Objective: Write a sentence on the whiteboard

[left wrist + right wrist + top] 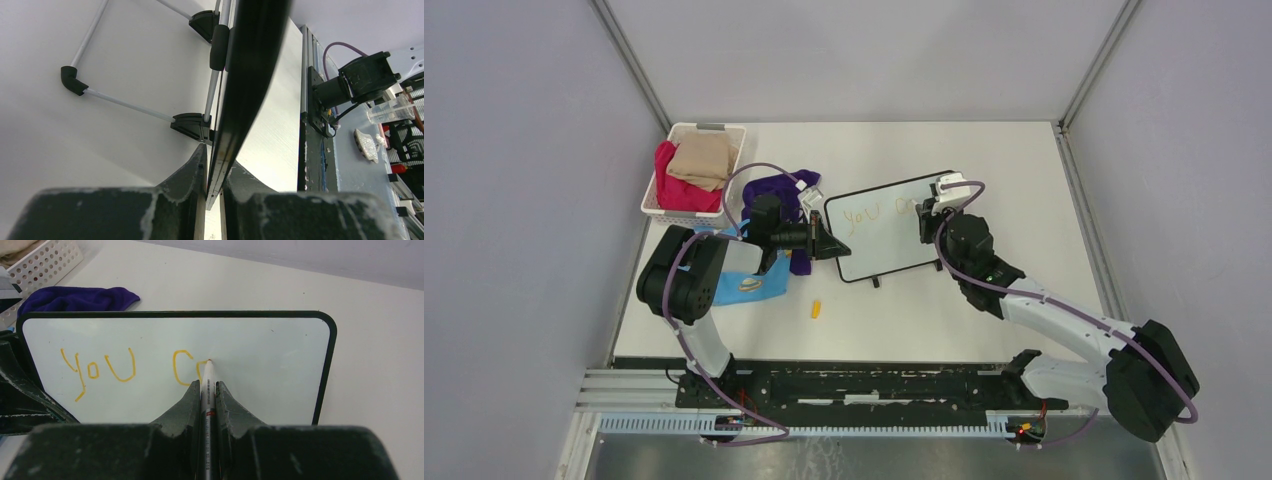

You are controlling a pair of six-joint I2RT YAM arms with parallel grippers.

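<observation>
- White perforated basket (674, 214), set at the far left of the table (984, 320); a beige cloth (702, 160) is piled on a pink one (679, 190).
- Purple cloth (776, 188), laid just beside the basket.
- Light-blue cloth (744, 285), spread nearer the front.
- Small orange cylinder (816, 308), left lying alone.

Table (1024, 190) lies open right of the whiteboard (889, 228); purple cloth (779, 190), basket (652, 190) and perhaps a cap (816, 309) crowd its left

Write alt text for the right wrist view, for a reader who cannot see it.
The right gripper holds a marker with its tip on the whiteboard, where orange letters read "you" then "c". A purple cloth and a white basket lie beyond the board.
</observation>
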